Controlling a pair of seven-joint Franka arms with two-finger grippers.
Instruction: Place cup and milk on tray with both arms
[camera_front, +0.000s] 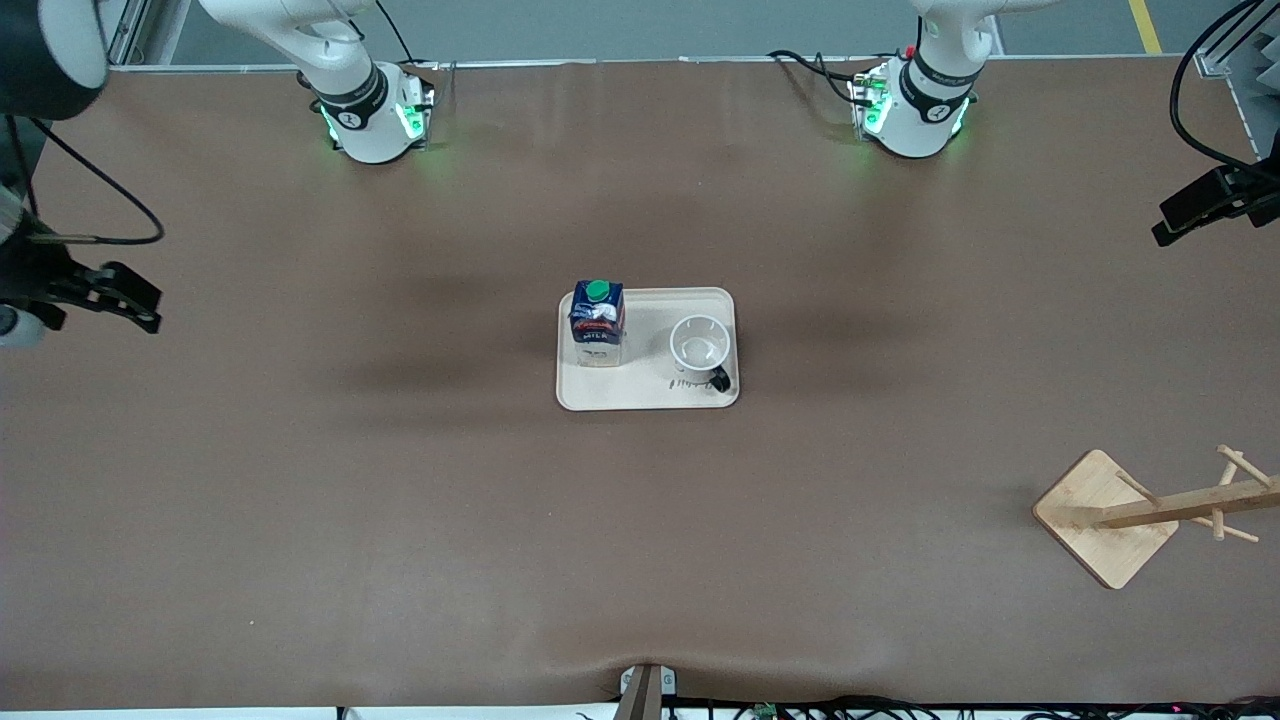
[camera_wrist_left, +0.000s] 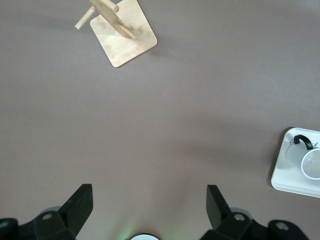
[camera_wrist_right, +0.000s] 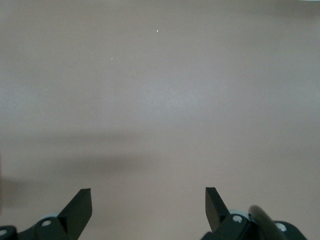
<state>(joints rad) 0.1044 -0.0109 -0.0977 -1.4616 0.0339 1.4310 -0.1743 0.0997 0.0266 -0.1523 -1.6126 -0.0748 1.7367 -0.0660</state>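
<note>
The cream tray (camera_front: 650, 395) lies at the middle of the table. The dark-blue milk carton (camera_front: 597, 322) with its green cap stands upright on the tray's end toward the right arm. The white cup (camera_front: 699, 345) stands upright on the end toward the left arm, its black handle toward the front camera. Cup (camera_wrist_left: 311, 162) and tray (camera_wrist_left: 285, 175) also show at the edge of the left wrist view. My left gripper (camera_front: 1185, 215) (camera_wrist_left: 150, 200) is open and empty, high over the left arm's end. My right gripper (camera_front: 130, 300) (camera_wrist_right: 148, 200) is open and empty, high over the right arm's end, bare table under it.
A wooden mug stand with a square base (camera_front: 1105, 520) stands near the front camera toward the left arm's end; it also shows in the left wrist view (camera_wrist_left: 125, 35). Black cables hang at both ends of the table.
</note>
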